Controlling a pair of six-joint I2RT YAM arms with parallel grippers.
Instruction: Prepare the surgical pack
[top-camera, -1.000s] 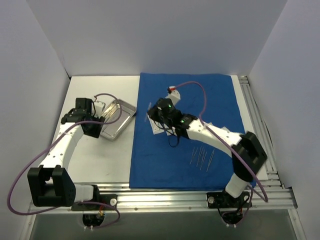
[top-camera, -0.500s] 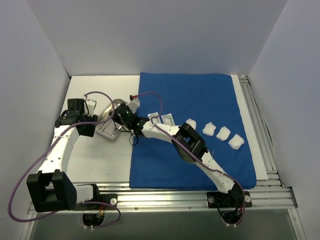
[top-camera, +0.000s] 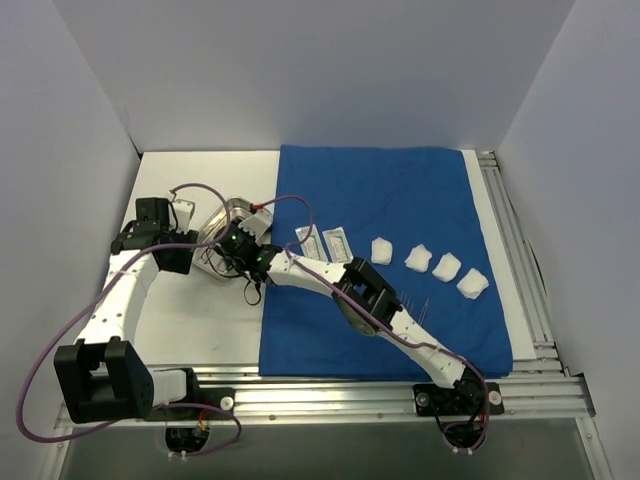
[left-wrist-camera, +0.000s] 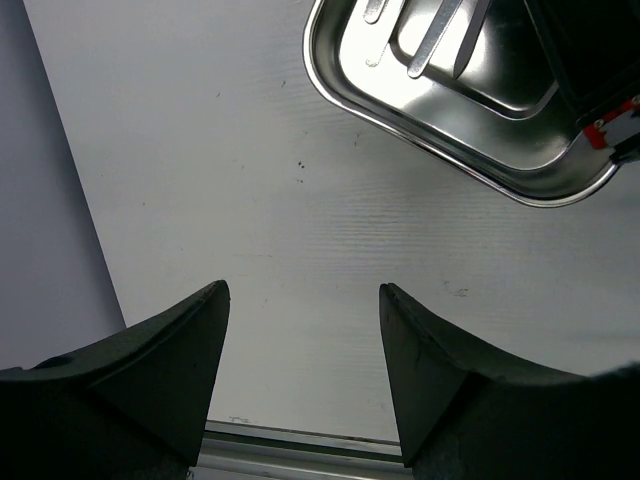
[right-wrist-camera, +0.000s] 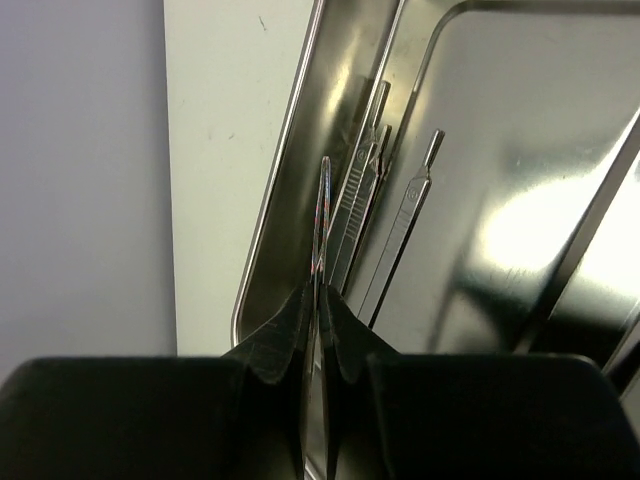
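Note:
The steel tray (top-camera: 212, 228) sits on the white table left of the royal-blue drape (top-camera: 400, 195). My right gripper (top-camera: 234, 246) reaches over the tray and is shut on a thin metal instrument (right-wrist-camera: 323, 215), held just above the tray floor (right-wrist-camera: 520, 150). Three more instruments (right-wrist-camera: 400, 240) lie in the tray beside it. My left gripper (top-camera: 183, 258) is open and empty over bare table at the tray's left side; the tray (left-wrist-camera: 480, 140) shows at the top of its view. Two white sachets (top-camera: 322, 240) and several gauze wads (top-camera: 418, 258) lie on the drape.
The right arm stretches diagonally across the drape's lower middle. White walls close the table at the back and sides. A metal rail (top-camera: 350, 392) runs along the near edge, and another along the right side.
My right arm has swung left from the left part of the drape to over the tray, carrying an instrument. The gauze wads now show on the drape. The left gripper has drawn slightly left of the tray.

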